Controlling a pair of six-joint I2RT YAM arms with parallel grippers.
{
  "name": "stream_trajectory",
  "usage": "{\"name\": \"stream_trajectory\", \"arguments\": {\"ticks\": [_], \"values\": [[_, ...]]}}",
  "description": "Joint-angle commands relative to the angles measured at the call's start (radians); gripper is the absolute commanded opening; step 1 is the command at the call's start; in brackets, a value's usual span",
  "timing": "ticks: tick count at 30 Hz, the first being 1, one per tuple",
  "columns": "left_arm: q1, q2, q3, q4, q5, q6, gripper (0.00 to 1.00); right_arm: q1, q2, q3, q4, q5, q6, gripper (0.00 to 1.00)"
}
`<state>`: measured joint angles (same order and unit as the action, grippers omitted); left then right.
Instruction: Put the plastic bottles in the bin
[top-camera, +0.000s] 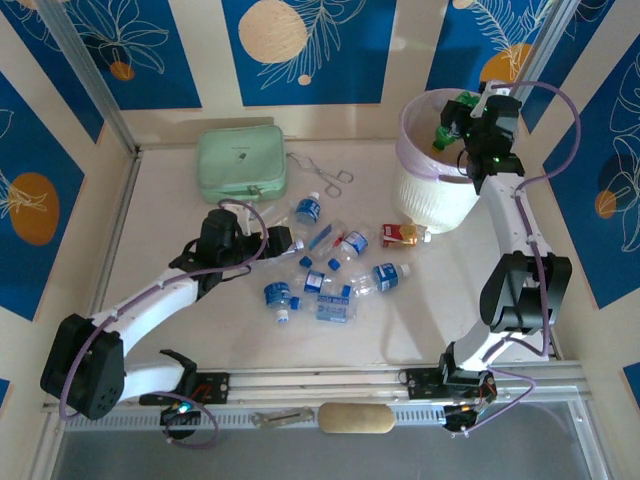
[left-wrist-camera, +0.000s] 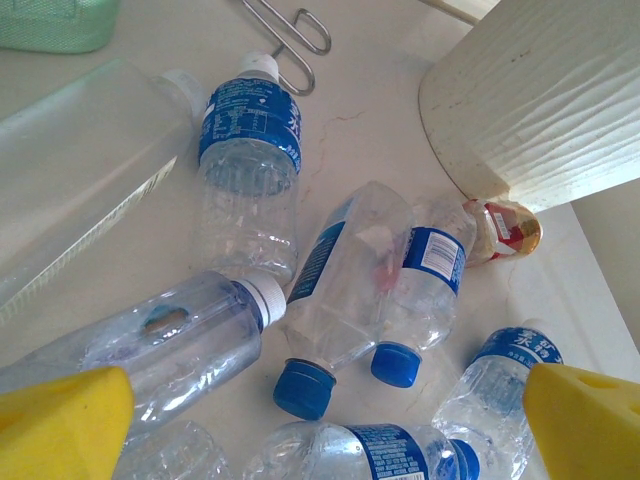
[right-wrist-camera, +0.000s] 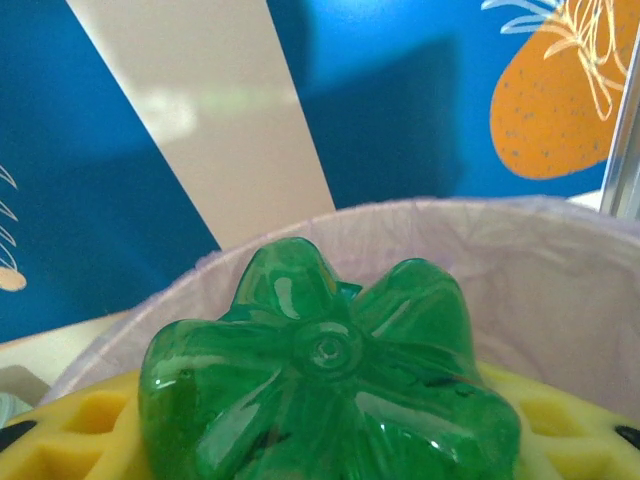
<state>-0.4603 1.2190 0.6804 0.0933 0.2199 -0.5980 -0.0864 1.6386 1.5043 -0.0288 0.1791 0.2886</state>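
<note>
Several clear plastic bottles (top-camera: 335, 305) with blue labels lie scattered mid-table. My left gripper (top-camera: 285, 240) hovers open at their left edge; in its wrist view the yellow fingertips (left-wrist-camera: 60, 420) flank a gap over a blue-capped bottle (left-wrist-camera: 345, 290), with a white-capped one (left-wrist-camera: 170, 340) beside the left finger. The white slatted bin (top-camera: 435, 200) with its pale lilac bag stands at the back right. Above its mouth my right gripper (top-camera: 465, 130) is shut on a green bottle (right-wrist-camera: 330, 390), whose lobed base faces the wrist camera over the bag's rim (right-wrist-camera: 500, 250).
A mint-green zip case (top-camera: 240, 160) lies at the back left, with metal forceps (top-camera: 325, 175) beside it. A small amber bottle with a red label (top-camera: 400, 235) rests against the bin's foot. Patterned blue walls close in the table on three sides.
</note>
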Motion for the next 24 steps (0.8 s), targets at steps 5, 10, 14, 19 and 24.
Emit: {"name": "stream_trajectory", "arguments": {"ticks": [5, 10, 14, 19, 24], "values": [[0.005, -0.001, 0.011, 0.008, 0.024, -0.004, 1.00, 0.002, 0.017, 0.071, -0.058, -0.027, 0.019, 0.64], [0.005, 0.003, 0.013, 0.006, 0.025, -0.004, 0.99, 0.007, 0.008, 0.103, -0.087, -0.024, 0.021, 0.94], [0.004, 0.005, 0.006, -0.003, 0.015, -0.015, 1.00, 0.020, -0.035, 0.103, -0.081, -0.012, 0.017, 0.99], [-0.003, -0.008, 0.017, -0.118, -0.065, -0.023, 0.99, 0.062, -0.141, 0.052, -0.056, -0.037, 0.024, 0.99], [-0.022, -0.043, 0.029, -0.294, -0.169, -0.028, 0.99, 0.128, -0.264, -0.065, -0.063, -0.115, 0.069, 0.99]]}}
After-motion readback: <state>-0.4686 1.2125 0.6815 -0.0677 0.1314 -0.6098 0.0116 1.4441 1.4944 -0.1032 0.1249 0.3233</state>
